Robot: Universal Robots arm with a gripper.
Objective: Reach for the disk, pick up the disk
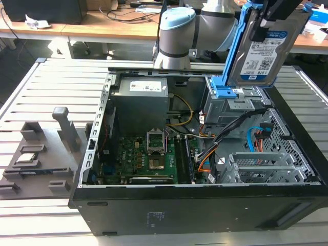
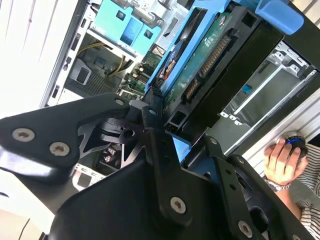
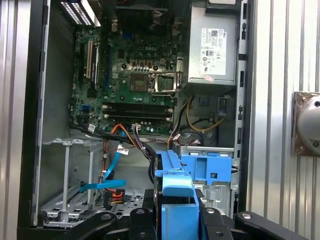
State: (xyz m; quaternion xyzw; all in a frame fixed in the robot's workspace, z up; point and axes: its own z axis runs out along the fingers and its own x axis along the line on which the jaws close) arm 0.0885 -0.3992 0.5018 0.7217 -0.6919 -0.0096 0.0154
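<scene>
- The gripper [image 2: 169,125] is clenched on the disk [image 1: 264,51], its fingers [image 2: 149,116] pressing either side of one end of the drive
- In the exterior view the disk hangs tilted in its blue bracket, label outward, clear above the open computer case [image 1: 205,205] and over the drive bay's blue caddy [image 1: 230,93]
- A person's hand [image 2: 284,159] rests on a mouse [image 2: 295,145] outside the case
</scene>
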